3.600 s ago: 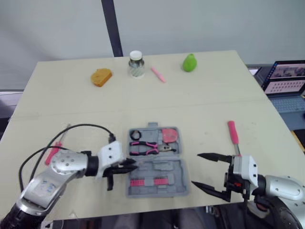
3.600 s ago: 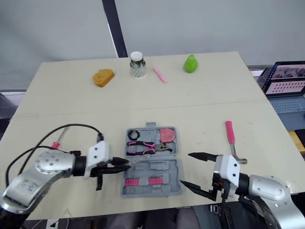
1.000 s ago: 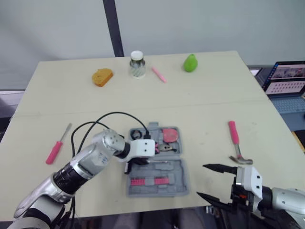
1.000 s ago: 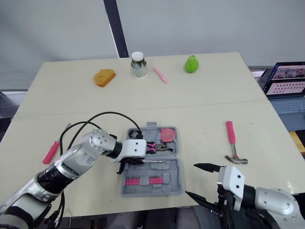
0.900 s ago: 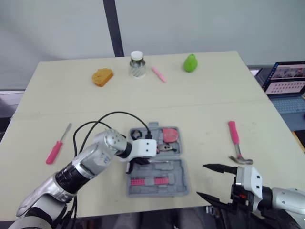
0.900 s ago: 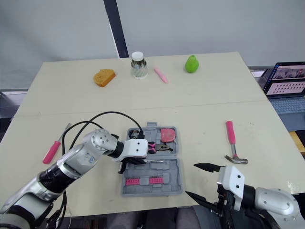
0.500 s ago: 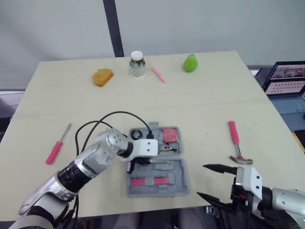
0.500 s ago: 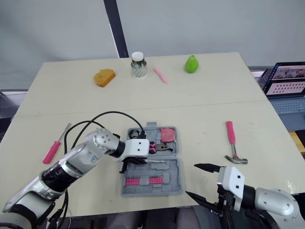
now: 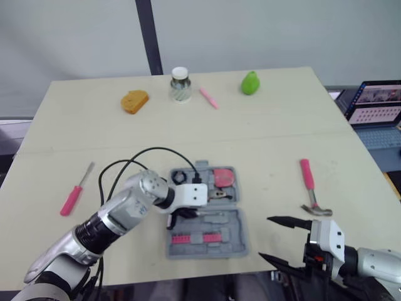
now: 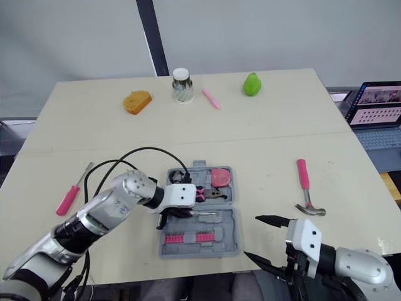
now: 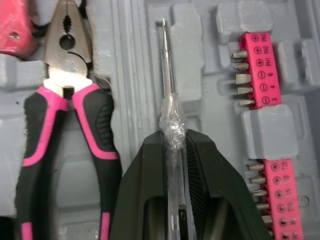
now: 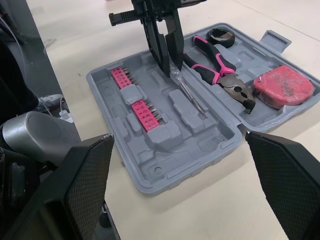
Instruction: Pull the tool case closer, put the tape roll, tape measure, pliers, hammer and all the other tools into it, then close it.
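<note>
Tool case [image 9: 219,248] lies open on the counter [image 9: 269,125], near the front edge and slightly left of centre. Left end effector [image 11: 173,145] is clenched on a slim screwdriver [image 11: 166,65] with a clear handle, the shaft running along a moulded channel in the middle of the case; contact with the tray cannot be confirmed. Pliers [image 11: 67,100] with pink-and-black grips sit in the recess just beside that channel. Tape roll [image 9: 179,177] and tape measure [image 9: 222,177] occupy the far half of the case, and pink bit strips [image 11: 252,70] the near half. Right end effector [image 9: 266,238] is released, its fingers spread wide and empty, right of the case. Hammer [image 9: 307,182] lies on the counter right of the case, apart from it. Pink-handled screwdriver [image 9: 74,198] lies well to the left.
</note>
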